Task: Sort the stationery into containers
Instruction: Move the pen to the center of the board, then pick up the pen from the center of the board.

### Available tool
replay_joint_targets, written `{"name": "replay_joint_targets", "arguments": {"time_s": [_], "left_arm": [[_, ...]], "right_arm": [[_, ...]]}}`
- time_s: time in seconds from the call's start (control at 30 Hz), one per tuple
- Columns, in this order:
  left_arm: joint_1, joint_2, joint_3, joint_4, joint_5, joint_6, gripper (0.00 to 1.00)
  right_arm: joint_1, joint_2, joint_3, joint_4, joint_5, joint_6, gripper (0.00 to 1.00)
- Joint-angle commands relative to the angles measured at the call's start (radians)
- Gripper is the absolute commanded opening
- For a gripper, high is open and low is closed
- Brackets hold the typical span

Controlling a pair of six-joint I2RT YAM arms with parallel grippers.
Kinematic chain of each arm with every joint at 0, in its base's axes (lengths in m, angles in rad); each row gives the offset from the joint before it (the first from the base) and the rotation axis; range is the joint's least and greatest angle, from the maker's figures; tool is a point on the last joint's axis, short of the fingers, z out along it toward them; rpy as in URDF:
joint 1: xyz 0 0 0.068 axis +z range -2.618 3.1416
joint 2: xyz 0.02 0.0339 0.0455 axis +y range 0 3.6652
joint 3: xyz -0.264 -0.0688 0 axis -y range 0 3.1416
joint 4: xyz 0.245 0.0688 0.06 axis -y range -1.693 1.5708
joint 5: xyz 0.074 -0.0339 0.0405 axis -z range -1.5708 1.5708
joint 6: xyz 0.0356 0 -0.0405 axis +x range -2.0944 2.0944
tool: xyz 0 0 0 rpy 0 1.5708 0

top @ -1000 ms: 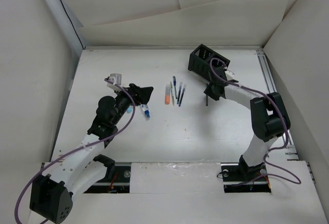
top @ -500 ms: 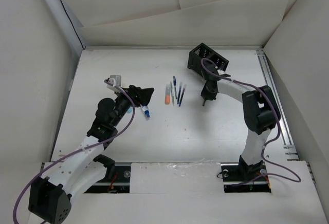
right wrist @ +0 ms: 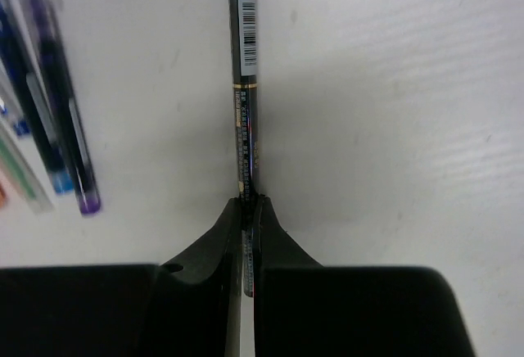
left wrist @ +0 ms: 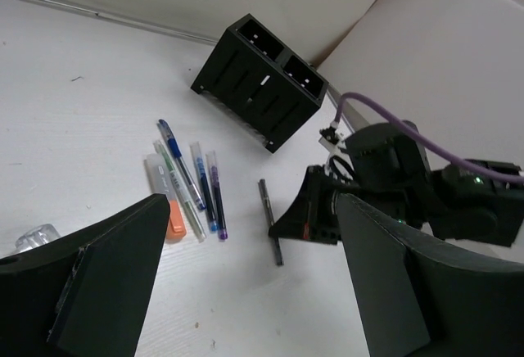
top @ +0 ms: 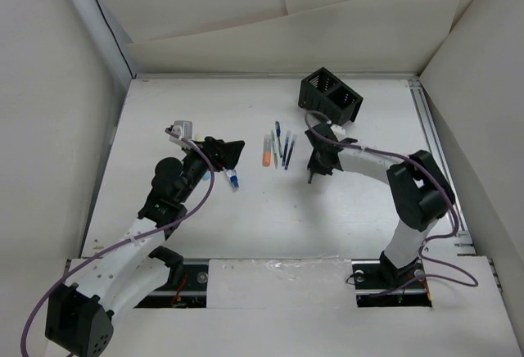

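To the left, the left claw (top: 232, 154) hovers with its fingers wide apart and nothing between them, near a stubby white-blue marker (top: 233, 178) on the matte white tabletop (top: 180, 103). Mid-table lies a neat row of thin pens (top: 282, 148) beside a grey marker (top: 267, 152) with an orange end. Right of those, the right claw (right wrist: 247, 210) is pinched near the middle of a slim dark pen (right wrist: 244, 87) lying flat. That pen looks light, stiff and glossy; held near its middle, I'd expect it to swivel little. Beyond stands the boxy, slotted black organiser (top: 330, 95).
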Motion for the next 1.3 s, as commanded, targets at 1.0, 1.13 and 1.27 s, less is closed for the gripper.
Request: {"name": "replay_joint_targets", "arguments": {"time_s": [1.0, 1.13, 1.27], "left_arm": [[-0.003, 0.037, 0.006, 0.072, 0.022, -0.009, 0.8], [-0.003, 0.037, 0.006, 0.072, 0.022, -0.009, 0.8], [-0.003, 0.047, 0.006, 0.072, 0.022, -0.009, 0.79]], "right_arm": [[0.1, 0.105, 0.118, -0.037, 0.186, -0.166, 0.42], [0.09, 0.14, 0.162, -0.037, 0.176, -0.186, 0.42], [0.09, 0.166, 0.185, -0.047, 0.176, -0.206, 0.34]]}}
